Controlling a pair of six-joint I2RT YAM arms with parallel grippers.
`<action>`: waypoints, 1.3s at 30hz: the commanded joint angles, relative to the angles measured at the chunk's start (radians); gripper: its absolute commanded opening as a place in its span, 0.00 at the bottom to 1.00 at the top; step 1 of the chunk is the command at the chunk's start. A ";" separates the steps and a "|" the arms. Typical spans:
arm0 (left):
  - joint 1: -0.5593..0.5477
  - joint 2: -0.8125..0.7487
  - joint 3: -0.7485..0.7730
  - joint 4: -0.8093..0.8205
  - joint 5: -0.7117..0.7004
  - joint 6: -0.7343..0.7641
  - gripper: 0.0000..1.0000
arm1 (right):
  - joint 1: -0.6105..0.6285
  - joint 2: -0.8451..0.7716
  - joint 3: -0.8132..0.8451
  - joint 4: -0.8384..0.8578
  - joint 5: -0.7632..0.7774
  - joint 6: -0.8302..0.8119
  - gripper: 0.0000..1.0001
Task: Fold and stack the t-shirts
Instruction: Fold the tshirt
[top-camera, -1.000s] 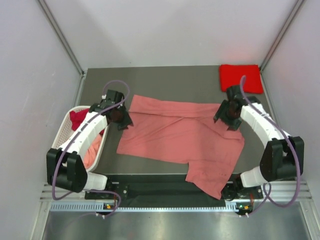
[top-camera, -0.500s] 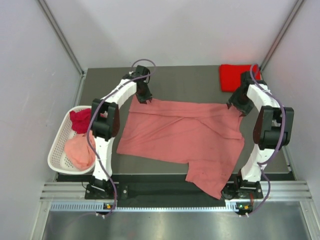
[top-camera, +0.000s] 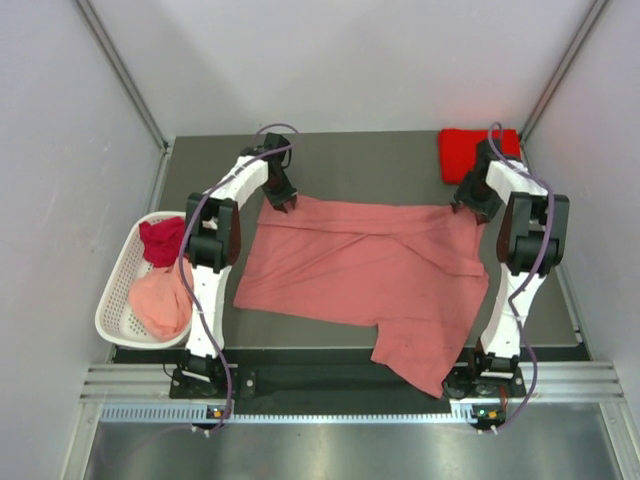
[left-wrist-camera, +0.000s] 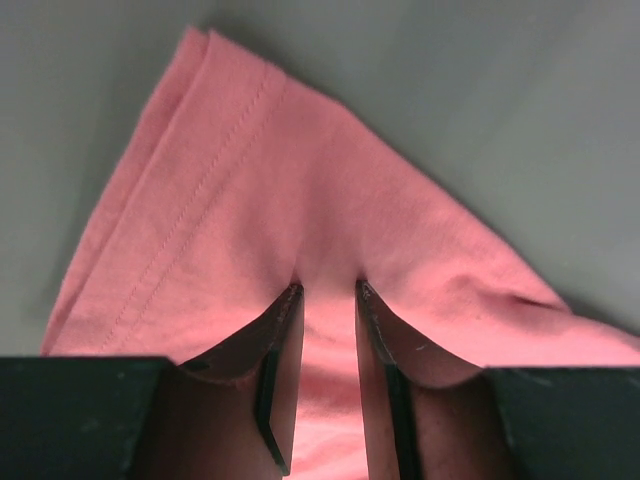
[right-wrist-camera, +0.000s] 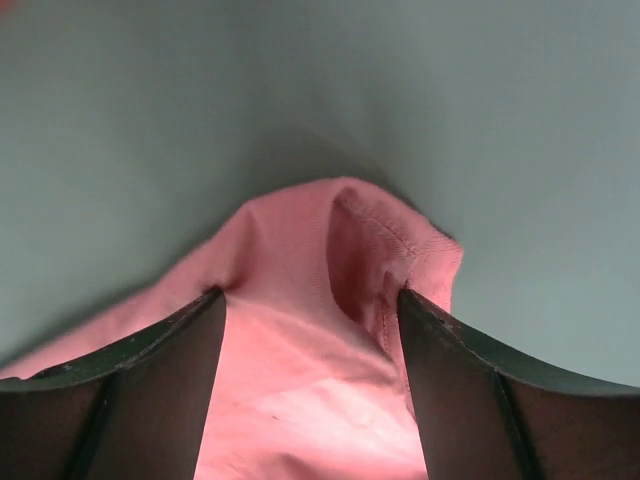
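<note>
A salmon pink t-shirt lies spread across the table, its near right part hanging over the front edge. My left gripper sits at the shirt's far left corner. In the left wrist view its narrow jaws are slightly apart over the hemmed cloth. My right gripper is at the far right corner. Its jaws stand wider, with a bunched fold of the shirt filling the space between them and lying on the table. A bright red t-shirt lies folded at the back right.
A white slotted basket stands off the table's left edge, holding a dark crimson shirt and a pale pink one. Grey walls close in the table on the left, back and right.
Both grippers have moved from the shirt's sides toward the back of the table. The shirt's far edge runs as it did before, and its far right corner has not visibly shifted.
</note>
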 joint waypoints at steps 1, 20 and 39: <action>0.045 0.114 0.017 0.042 -0.018 -0.018 0.33 | 0.008 0.087 0.114 0.080 -0.038 -0.020 0.70; 0.085 0.046 0.232 0.053 -0.004 0.096 0.38 | 0.020 0.052 0.473 -0.263 0.103 -0.024 0.84; -0.145 -0.599 -0.438 0.081 -0.079 0.230 0.42 | 0.340 -0.658 -0.211 -0.297 0.025 0.002 0.87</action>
